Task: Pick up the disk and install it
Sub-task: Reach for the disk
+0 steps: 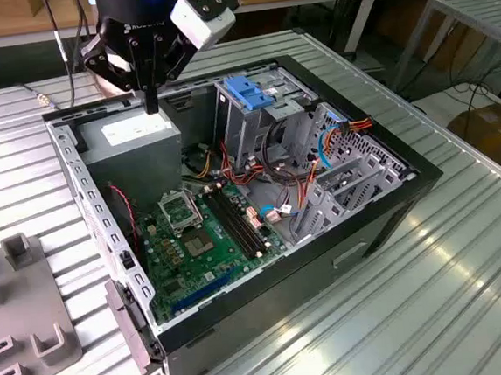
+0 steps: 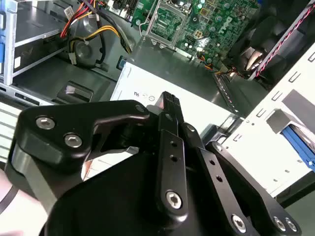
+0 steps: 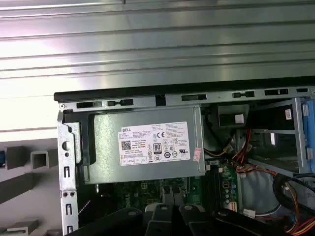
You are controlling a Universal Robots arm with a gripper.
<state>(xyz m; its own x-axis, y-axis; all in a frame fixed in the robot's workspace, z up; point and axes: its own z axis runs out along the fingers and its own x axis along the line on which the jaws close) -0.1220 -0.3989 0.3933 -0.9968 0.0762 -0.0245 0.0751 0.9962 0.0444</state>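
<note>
The disk is out of view. My gripper (image 1: pixel 149 105) hangs over the back corner of the open computer case (image 1: pixel 390 213), at the exterior view's left. Its black fingers (image 2: pixel 169 101) are shut together with nothing between them, just above the grey power-supply box (image 1: pixel 132 138) with its white label (image 3: pixel 153 145). The gripper's black linkages (image 3: pixel 167 220) also show in the first wrist view. Inside the case, a metal drive cage with a blue plastic latch (image 1: pixel 247 92) stands towards the exterior view's right of the gripper.
A green motherboard (image 1: pixel 193 236) lies on the case floor, with red, yellow and orange cables (image 1: pixel 296 188) running towards the cage. A grey slotted fixture (image 1: pixel 29 340) stands on the ribbed metal table (image 1: pixel 437 311) at the exterior view's left. Benches and boxes stand behind.
</note>
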